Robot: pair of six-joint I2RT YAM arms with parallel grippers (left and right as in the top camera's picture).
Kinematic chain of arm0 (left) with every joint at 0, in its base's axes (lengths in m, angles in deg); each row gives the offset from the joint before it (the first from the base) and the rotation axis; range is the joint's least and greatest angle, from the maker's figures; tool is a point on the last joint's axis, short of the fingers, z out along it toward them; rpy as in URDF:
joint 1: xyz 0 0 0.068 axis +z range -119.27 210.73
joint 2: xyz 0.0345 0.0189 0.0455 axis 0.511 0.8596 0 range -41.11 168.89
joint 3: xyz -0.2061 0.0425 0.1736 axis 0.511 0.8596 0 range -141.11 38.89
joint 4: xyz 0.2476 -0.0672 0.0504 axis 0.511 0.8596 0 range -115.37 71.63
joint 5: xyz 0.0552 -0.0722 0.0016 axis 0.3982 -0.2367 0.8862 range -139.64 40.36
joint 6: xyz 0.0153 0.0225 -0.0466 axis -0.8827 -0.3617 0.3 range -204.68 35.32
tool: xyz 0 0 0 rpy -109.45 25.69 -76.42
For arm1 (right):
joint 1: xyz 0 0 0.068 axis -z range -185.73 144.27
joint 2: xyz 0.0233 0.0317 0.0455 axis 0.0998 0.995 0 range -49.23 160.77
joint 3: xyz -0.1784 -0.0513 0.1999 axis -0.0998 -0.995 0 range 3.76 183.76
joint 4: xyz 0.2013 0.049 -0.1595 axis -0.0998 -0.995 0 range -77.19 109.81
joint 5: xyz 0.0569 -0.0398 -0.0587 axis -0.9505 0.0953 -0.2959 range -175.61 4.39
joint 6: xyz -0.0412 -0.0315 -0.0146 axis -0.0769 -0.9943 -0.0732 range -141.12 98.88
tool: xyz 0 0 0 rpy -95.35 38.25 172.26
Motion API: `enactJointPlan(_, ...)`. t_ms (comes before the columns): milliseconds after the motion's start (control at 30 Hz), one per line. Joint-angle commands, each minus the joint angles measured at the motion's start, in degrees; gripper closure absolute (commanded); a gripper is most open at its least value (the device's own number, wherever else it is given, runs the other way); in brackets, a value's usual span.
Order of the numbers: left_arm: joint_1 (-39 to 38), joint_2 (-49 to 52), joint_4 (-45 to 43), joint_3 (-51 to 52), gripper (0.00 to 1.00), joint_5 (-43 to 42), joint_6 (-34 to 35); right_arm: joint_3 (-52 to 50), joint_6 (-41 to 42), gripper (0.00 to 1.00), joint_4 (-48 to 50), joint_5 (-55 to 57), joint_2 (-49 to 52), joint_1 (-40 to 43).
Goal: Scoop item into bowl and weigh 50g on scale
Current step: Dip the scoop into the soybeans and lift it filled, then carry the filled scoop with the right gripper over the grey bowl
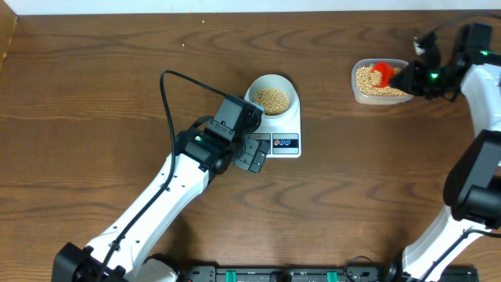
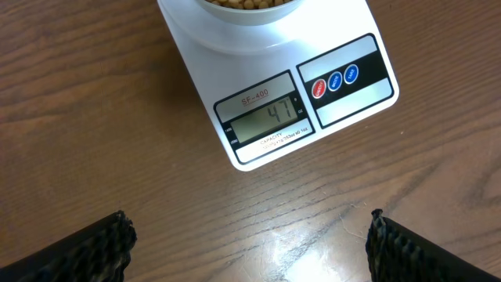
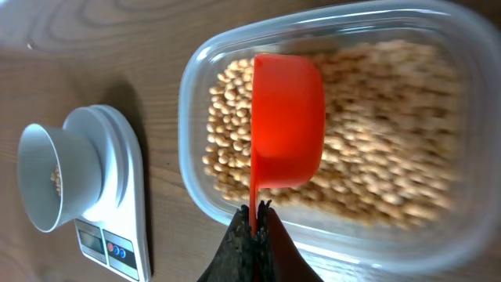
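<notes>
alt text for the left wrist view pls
A white scale on a wooden table shows 47 on its display, with three round buttons beside it. The bowl of beans sits on its far end, cut off by the top edge. The left gripper is open, its fingers in the bottom corners.

The surface (image 1: 94, 78) is dark brown wood with a clear grain. Two things lie directly on it: a white scale (image 1: 286, 133) near the middle, and a clear plastic tub (image 1: 357, 92) well apart from it, toward the far right side.
</notes>
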Motion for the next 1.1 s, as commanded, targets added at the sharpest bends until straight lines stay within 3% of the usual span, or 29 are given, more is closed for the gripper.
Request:
enactJointPlan(0, 0.2, 0.5, 0.2, 0.3, 0.04, 0.1, 0.3, -0.5, -4.0, 0.99, -1.4, -8.2, -0.3, 2.6)
enactJointPlan(267, 0.2, 0.5, 0.2, 0.3, 0.04, 0.1, 0.3, -0.5, -11.9, 0.99, -6.3, -22.1, -0.3, 6.3)
enactJointPlan(467, 0.2, 0.5, 0.2, 0.3, 0.04, 0.1, 0.3, -0.5, -12.1, 0.99, -6.5, -30.8, -0.3, 6.1)
enactJointPlan(700, 0.2, 0.5, 0.2, 0.3, 0.04, 0.1, 0.3, -0.5, -11.8, 0.99, -6.6, -31.7, -0.4, 0.7)
enactJointPlan(1067, 0.2, 0.5, 0.2, 0.3, 0.04, 0.1, 0.3, -0.4, 0.5, 0.98, 1.7, -29.9, -0.4, -9.5)
